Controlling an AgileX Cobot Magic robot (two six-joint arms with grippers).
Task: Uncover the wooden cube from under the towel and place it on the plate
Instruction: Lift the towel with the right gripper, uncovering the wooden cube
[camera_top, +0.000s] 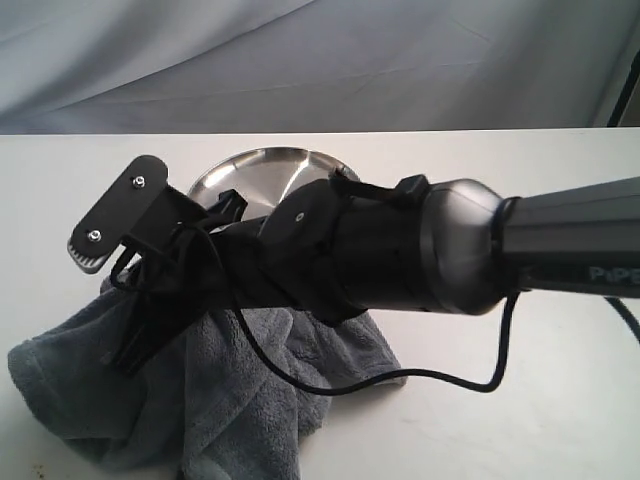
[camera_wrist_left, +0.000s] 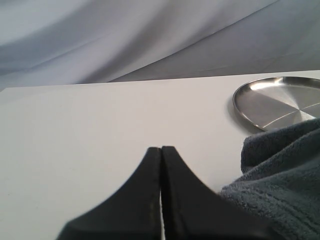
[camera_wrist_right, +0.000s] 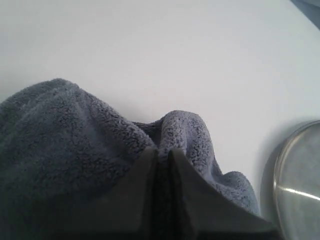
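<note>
The dark grey towel lies bunched on the white table in front of the steel plate. My right arm reaches across from the right, and its gripper is down on the towel's left part. In the right wrist view that gripper is shut on a raised fold of the towel, with the plate off to one side. My left gripper is shut with nothing in it, above bare table, beside the towel and apart from the plate. The wooden cube is hidden.
The right arm's thick body hides much of the plate and the towel's far side. A black cable loops down from it and back up. A grey cloth backdrop hangs behind the table's far edge.
</note>
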